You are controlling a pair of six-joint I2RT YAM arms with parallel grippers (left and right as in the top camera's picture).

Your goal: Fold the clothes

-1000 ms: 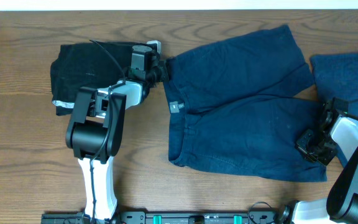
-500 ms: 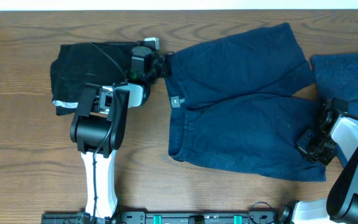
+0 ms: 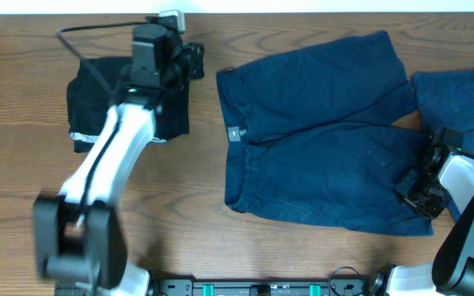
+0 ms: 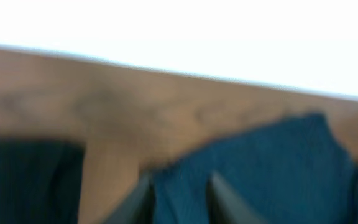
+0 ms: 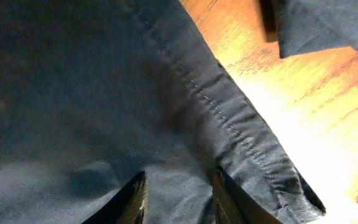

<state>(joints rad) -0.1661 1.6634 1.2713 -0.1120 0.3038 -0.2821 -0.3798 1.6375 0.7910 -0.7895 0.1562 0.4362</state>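
Two end effectors, one pair of shorts [image 3: 319,140] between them, its long axis running left to right across the table [image 3: 23,164].

Right end effector [image 3: 415,194]: fingers apart, low over the near leg's hem [image 5: 247,130], nothing pinched.

Left end effector [image 3: 192,62]: fingers slightly apart, empty. The waistband [image 3: 230,136] corner lies just to its right, not touching.

Judgement: right arm is nearer.

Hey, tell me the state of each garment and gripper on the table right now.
navy shorts: spread flat, unfolded.
black garment: compact pile, white edge strip showing.
navy piece: flat at right edge, cut off.
left gripper: open, empty.
right gripper: open over shorts' hem.
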